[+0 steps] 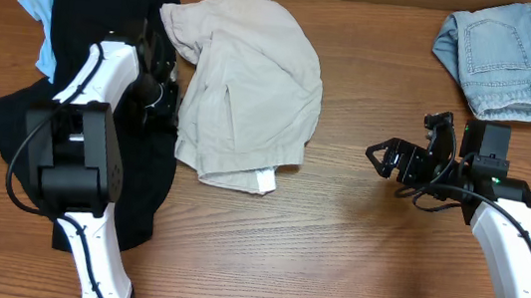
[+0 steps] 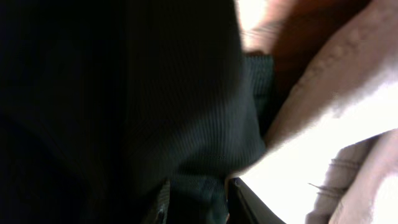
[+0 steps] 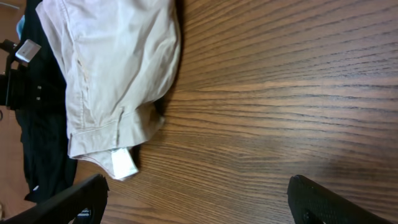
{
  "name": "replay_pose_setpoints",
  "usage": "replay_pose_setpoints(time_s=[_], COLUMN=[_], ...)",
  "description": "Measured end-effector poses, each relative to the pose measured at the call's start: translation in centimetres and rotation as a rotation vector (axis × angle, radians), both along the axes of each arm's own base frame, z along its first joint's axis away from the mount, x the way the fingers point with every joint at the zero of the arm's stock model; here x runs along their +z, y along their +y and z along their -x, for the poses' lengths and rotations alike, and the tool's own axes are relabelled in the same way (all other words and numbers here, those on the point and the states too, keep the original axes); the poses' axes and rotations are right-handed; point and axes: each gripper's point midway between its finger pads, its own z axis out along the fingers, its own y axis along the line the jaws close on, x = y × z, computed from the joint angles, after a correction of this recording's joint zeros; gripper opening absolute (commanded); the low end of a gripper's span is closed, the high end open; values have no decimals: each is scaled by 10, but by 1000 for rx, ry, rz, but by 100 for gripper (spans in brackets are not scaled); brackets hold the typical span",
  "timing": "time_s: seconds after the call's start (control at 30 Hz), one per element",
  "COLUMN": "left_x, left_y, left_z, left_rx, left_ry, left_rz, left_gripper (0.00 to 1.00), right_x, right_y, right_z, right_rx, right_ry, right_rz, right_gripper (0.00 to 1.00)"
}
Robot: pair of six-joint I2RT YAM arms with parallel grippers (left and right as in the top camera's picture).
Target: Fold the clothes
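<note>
The clothes, pale beige shorts [image 1: 247, 87], lie crumpled at the table's back middle, and show bright in the left wrist view [image 2: 348, 124] and at the top left of the right wrist view [image 3: 112, 62]. My left gripper [image 1: 165, 92] sits at their left edge, over the big black garment [image 1: 135, 194]. In its own view the gripper [image 2: 199, 186] is part open at a fold of that black ribbed cloth [image 2: 124, 93], which fills the space between the fingers. My right gripper [image 1: 377, 154] hovers open over bare wood to the right of the shorts, with nothing between its fingers [image 3: 196, 186].
Light-blue denim shorts [image 1: 501, 61] lie at the back right corner. A pale blue cloth [image 1: 36, 8] pokes out from under the black garment at the back left. Wooden table [image 1: 336, 237] stretches between the two arms.
</note>
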Motion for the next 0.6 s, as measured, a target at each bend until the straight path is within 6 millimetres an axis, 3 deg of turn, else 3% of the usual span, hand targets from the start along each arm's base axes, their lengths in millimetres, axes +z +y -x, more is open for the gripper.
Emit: replay_pose_setpoints(time_s=[0.2,0.23,0.27,0.37,0.6], left_x=[0,0,0,2,4], left_y=[7,7,6,2,1], left_z=[-3,-3,-3,-3,-3], left_rx=[14,14,5,-3,-7], left_ry=[-10,-11,-12,-16,-21], left_rz=[-11,-10,-10,-8,-1], left_gripper=[38,47,69,100,100], right_x=[1,1,1,0,1], right_y=[-1,-1,-1,-1,-1], right_z=[-2,-2,-2,-1,-2], right_rx=[-1,-1,-1,-2,-2], right_ry=[-8,-8,-8,-7,-8], right_rz=[3,3,3,4,3], right_gripper=[96,96,96,96,96])
